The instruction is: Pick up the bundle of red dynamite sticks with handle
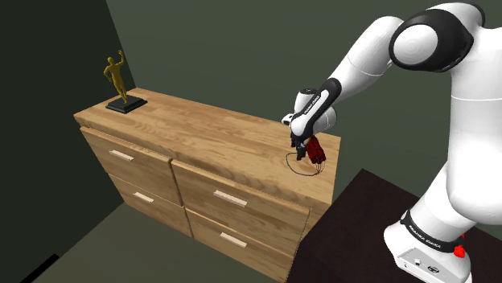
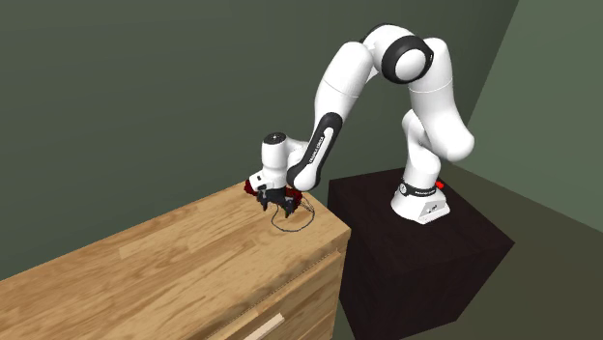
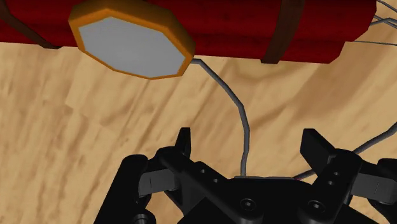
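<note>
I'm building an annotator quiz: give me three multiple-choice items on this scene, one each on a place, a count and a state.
1. Where does the gold figurine stand? A) on the dresser top's far corner B) inside an open drawer C) on a wall shelf
2. How many drawer fronts show in the shoulder view? A) two B) four C) six
3. How do the gripper's fingers stand to the red dynamite bundle? A) shut on it B) open, short of it C) shut beside it
Answers: 1 A: its black base sits there. 2 B: two above two. 3 B: the wrist view shows the fingers apart, the bundle beyond them.
</note>
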Available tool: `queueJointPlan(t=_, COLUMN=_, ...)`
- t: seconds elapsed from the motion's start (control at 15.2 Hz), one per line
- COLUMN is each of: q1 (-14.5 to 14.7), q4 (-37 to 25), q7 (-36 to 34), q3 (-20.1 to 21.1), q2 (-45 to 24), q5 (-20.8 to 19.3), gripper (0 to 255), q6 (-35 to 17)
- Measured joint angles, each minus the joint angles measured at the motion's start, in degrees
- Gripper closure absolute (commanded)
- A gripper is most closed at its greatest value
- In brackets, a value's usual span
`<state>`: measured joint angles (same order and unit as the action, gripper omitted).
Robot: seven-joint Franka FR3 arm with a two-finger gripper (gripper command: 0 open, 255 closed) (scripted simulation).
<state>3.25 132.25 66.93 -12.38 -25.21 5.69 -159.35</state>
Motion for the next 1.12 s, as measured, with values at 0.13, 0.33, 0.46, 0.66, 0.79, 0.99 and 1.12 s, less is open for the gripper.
queueJointPlan(t=0.13, q1=0.0, q4=0.0, q7=0.0, q3=0.1, q2=-0.1, q5=0.1, gripper=255, q6=-0.1)
queueJointPlan(t=0.33, q1=0.0, q4=0.0, q7=0.0, q3=0.1, q2=-0.2, q5=0.1, gripper=255, q6=-0.2)
queueJointPlan(t=0.46, q1=0.0, q4=0.0, q7=0.0, q3=0.1, q2=-0.2, q5=0.1, gripper=255, q6=-0.2)
queueJointPlan(t=0.66, q1=0.0, q4=0.0, q7=0.0, q3=0.1, q2=-0.2, q5=0.1, gripper=255, q6=-0.2)
queueJointPlan(t=0.79, q1=0.2, q4=0.4, q7=-0.1, q3=-0.3, q2=0.8, q5=-0.2, gripper=255, q6=0.4)
queueJointPlan(t=0.99, q1=0.7, q4=0.5, q7=-0.6, q3=-0.9, q2=2.6, q5=-0.9, gripper=255, q6=2.1)
queueJointPlan(t=1.12, q1=1.1, q4=0.8, q7=-0.9, q3=-1.5, q2=4.3, q5=-1.5, gripper=255, q6=3.5)
